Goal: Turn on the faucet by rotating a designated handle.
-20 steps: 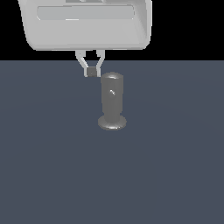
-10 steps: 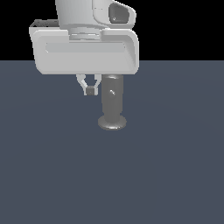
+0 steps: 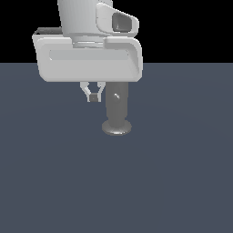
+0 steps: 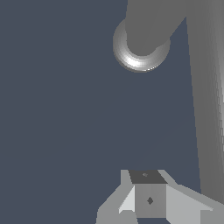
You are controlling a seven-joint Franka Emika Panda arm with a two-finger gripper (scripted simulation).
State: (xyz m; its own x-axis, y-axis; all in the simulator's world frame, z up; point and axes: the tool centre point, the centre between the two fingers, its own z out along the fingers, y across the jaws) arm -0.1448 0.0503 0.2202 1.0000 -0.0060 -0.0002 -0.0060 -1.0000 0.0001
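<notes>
Since a second ago the arm has come down: its white wrist housing, then cut off at the top edge, now shows whole, with the arm's column above it. The gripper (image 3: 93, 97) hangs just beside the faucet (image 3: 117, 109), on the exterior view's left, level with its upper part and not touching it. The faucet has not moved; it stands upright on the dark grey floor (image 3: 54, 182), base flat.

The gripper's fingers (image 4: 150, 200) look pressed together with nothing between them, so it reads as closed and empty.

The handle (image 3: 117, 96) shows only as a small bright tip on the cylinder's upper front in the exterior view. In the wrist view a long grey bar (image 4: 205, 96) runs past the fingers; it may be the handle.
</notes>
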